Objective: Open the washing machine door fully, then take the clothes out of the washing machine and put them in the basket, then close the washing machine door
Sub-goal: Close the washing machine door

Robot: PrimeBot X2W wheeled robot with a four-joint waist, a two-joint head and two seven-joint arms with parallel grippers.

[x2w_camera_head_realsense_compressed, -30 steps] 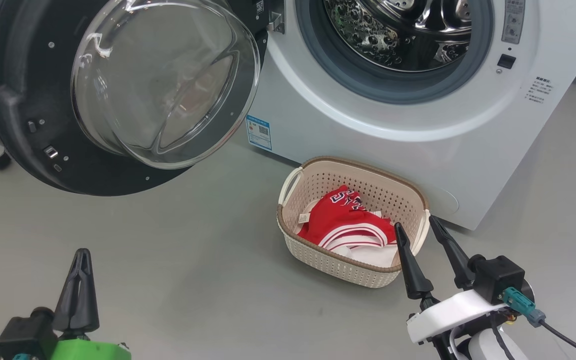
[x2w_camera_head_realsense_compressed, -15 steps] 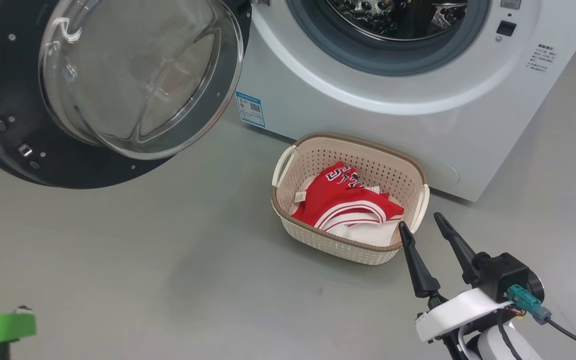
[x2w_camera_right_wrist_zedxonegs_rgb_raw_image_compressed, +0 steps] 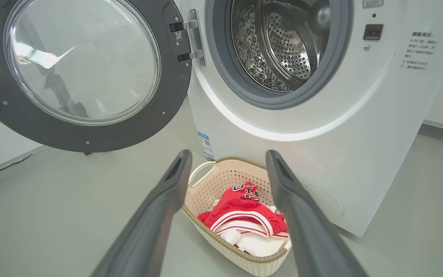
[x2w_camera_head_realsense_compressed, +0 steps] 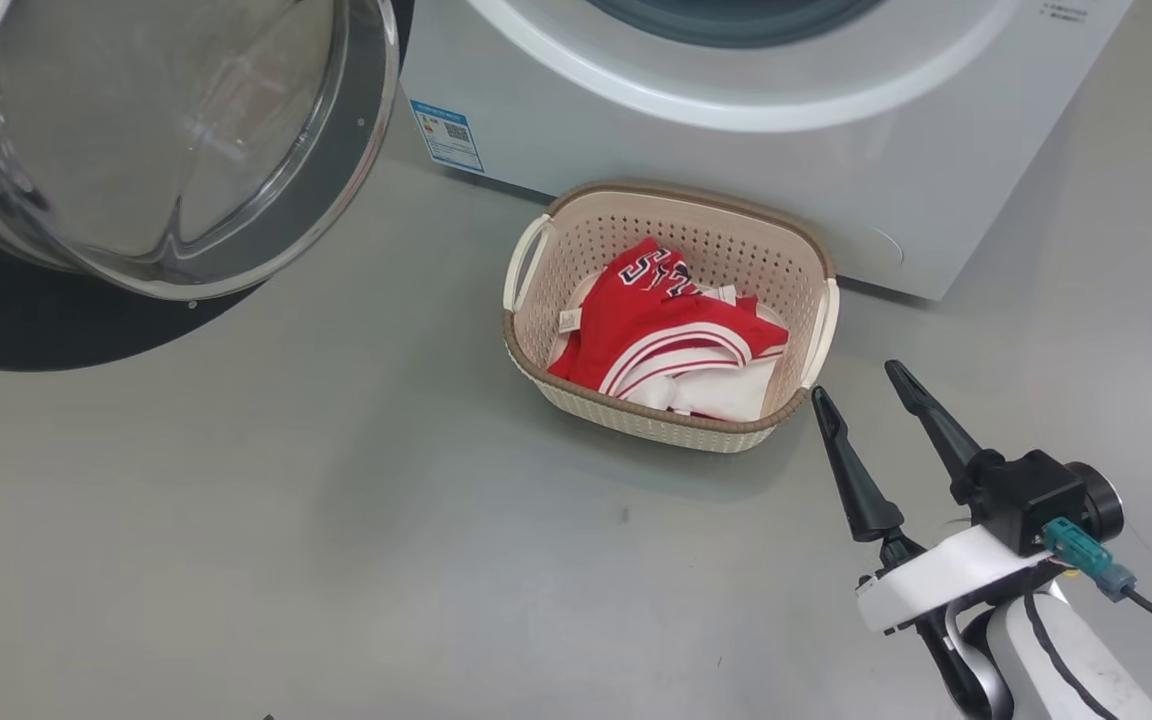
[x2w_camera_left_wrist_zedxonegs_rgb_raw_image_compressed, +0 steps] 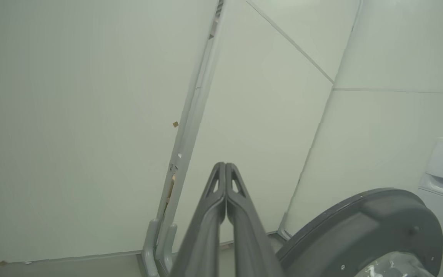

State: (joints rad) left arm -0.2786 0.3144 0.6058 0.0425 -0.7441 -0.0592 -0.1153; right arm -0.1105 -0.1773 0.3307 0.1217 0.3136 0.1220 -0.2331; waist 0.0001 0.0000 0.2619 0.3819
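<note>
— Two fingers of my right gripper (x2w_camera_head_realsense_compressed: 854, 380) stand spread apart on the head camera, just right of the basket (x2w_camera_head_realsense_compressed: 636, 425). The clothes (x2w_camera_head_realsense_compressed: 656, 320) lie inside it.
— Left wrist?
— My left gripper (x2w_camera_left_wrist_zedxonegs_rgb_raw_image_compressed: 225, 165) has its fingers pressed together on nothing, with the washing machine door (x2w_camera_left_wrist_zedxonegs_rgb_raw_image_compressed: 360, 227) at lower right.
— Right wrist?
— I see the door standing wide and the basket just before the washing machine (x2w_camera_right_wrist_zedxonegs_rgb_raw_image_compressed: 321, 127).

Just beyond right claw (x2w_camera_right_wrist_zedxonegs_rgb_raw_image_compressed: 228, 154): matt cream perforated plastic basket (x2w_camera_right_wrist_zedxonegs_rgb_raw_image_compressed: 225, 181), red-and-white cloth garments (x2w_camera_right_wrist_zedxonegs_rgb_raw_image_compressed: 240, 206) inside. Farther ahead: shiny perforated steel drum (x2w_camera_right_wrist_zedxonegs_rgb_raw_image_compressed: 279, 50), glossy clear glass door bowl (x2w_camera_right_wrist_zedxonegs_rgb_raw_image_compressed: 83, 61).
</note>
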